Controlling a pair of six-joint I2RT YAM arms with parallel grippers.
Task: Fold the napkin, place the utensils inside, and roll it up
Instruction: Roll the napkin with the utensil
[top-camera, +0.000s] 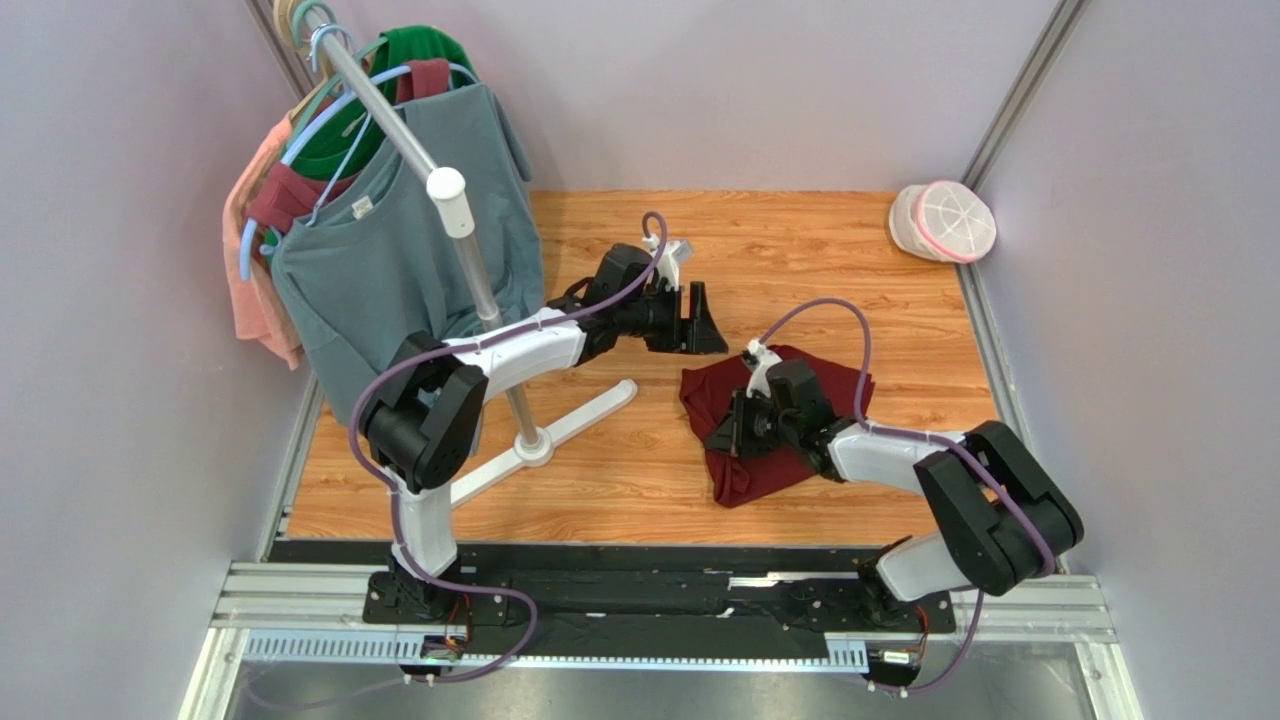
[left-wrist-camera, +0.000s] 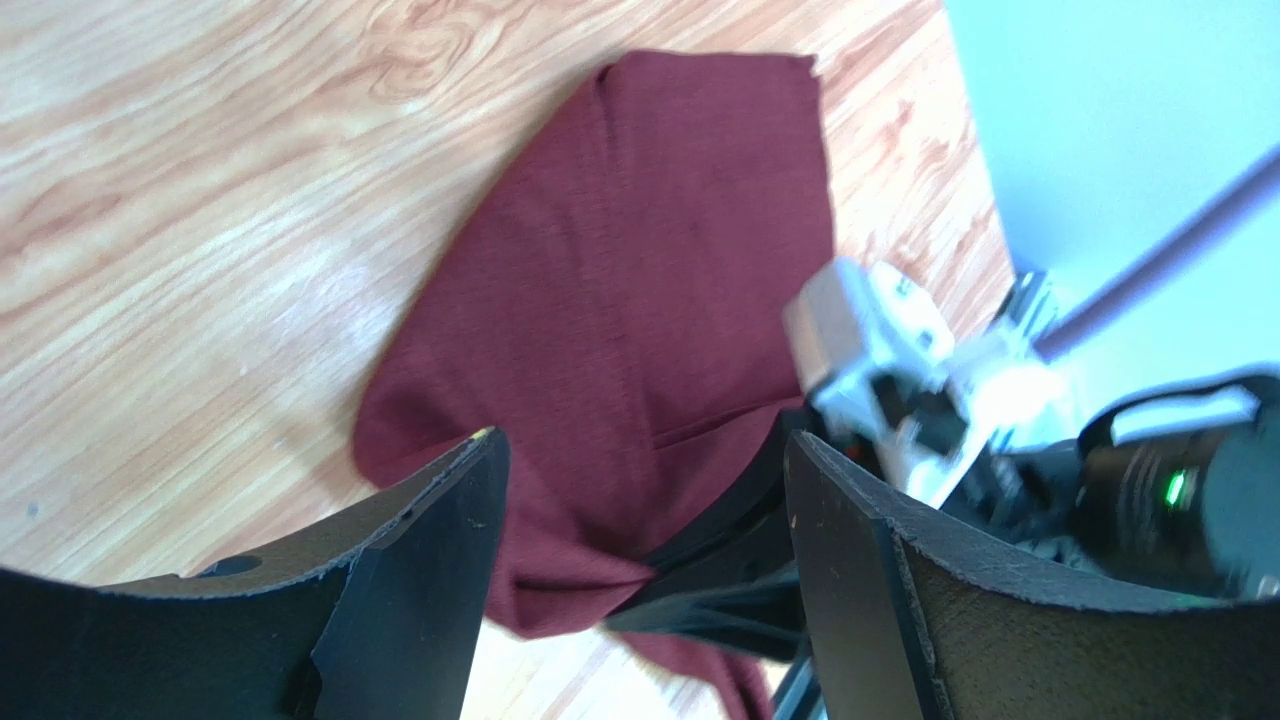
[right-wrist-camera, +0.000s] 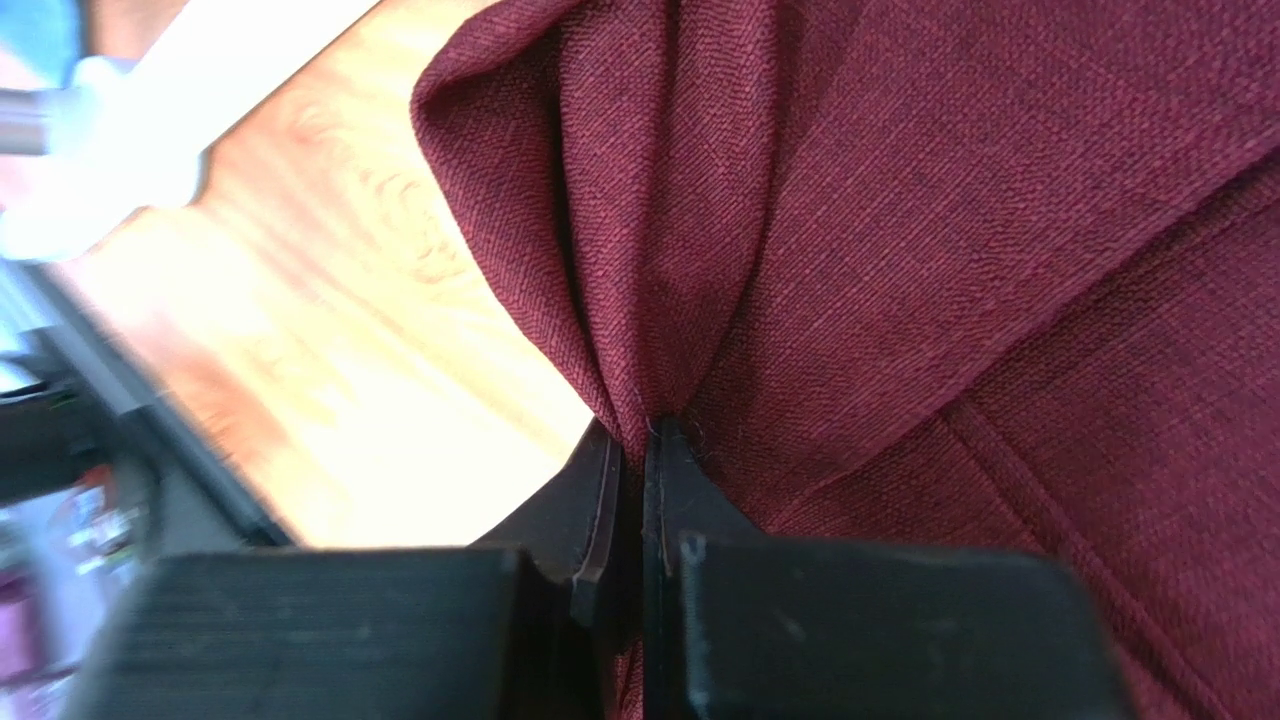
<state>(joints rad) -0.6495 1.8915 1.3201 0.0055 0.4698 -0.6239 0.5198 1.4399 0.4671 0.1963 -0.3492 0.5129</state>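
The fingers (right-wrist-camera: 594, 503) of the right gripper (right-wrist-camera: 646, 443) are seen pressed together, and a gathered pleat of the napkin (right-wrist-camera: 977, 225) is pinched between their tips. From that pinch the maroon cloth is drawn into folds that fan away from the jaws, and one rounded fold stands out over the wooden table (top-camera: 842, 270). In the top view this gripper is set low on the near left part of the cloth, with its arm reaching in from the right.

The fingers (left-wrist-camera: 421, 548) of the left gripper (left-wrist-camera: 642, 447) are held wide apart, and nothing is gripped between them. In the left wrist view the napkin and the right arm's wrist are framed through the gap. In the top view this gripper is found just beyond the napkin's far left corner, over bare wood. Its tips do not touch the table.

The napkin is laid crumpled on the right half of the table, roughly at its middle depth, with a narrow tail trailing toward the near edge.

A clothes rack (top-camera: 478, 278) is stood at the left, its white base (top-camera: 579, 420) resting on the wood. A grey-green shirt (top-camera: 391, 270) is hung from it in front of other garments. A round white and pink container (top-camera: 944, 222) is placed in the far right corner.
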